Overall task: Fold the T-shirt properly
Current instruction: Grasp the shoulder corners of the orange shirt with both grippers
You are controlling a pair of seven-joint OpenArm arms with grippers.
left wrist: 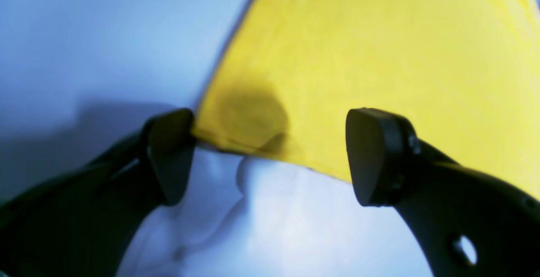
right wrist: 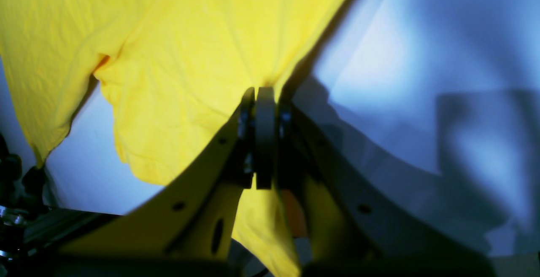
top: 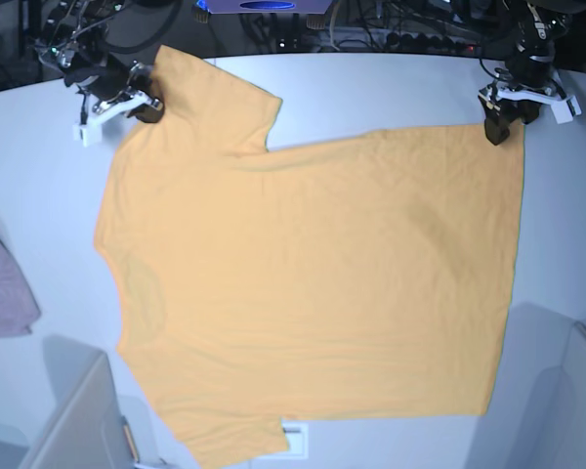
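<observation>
Black fingers (left wrist: 168, 154) of the left gripper (left wrist: 270, 154) filled the bottom of the left wrist view, spread wide apart, with one pad touching the corner of the T-shirt's (left wrist: 379, 57) hem and the other standing over the cloth near its edge; nothing was clamped between them. Seen from the base camera, that gripper (top: 498, 130) sat at the shirt's far hem corner on the right side of the picture. The right gripper (right wrist: 265, 100) had its jaws pressed together on a pinch of yellow fabric, which bunched into creases just ahead of the fingertips and draped down beneath them; in the base view it (top: 148, 109) stood at the far sleeve on the left. The T-shirt (top: 313, 293) lay spread out nearly flat on the white table (top: 371, 88), light orange and plain, collar end to the left and hem to the right, one sleeve toward the far edge and the other hanging near the front edge. Faint wrinkles ran across its middle. A small mauve-pink cloth (top: 5, 293) lay on the table well apart from the shirt, at the left edge. Cables and equipment (top: 273, 15) crowded the dark strip behind the table.
</observation>
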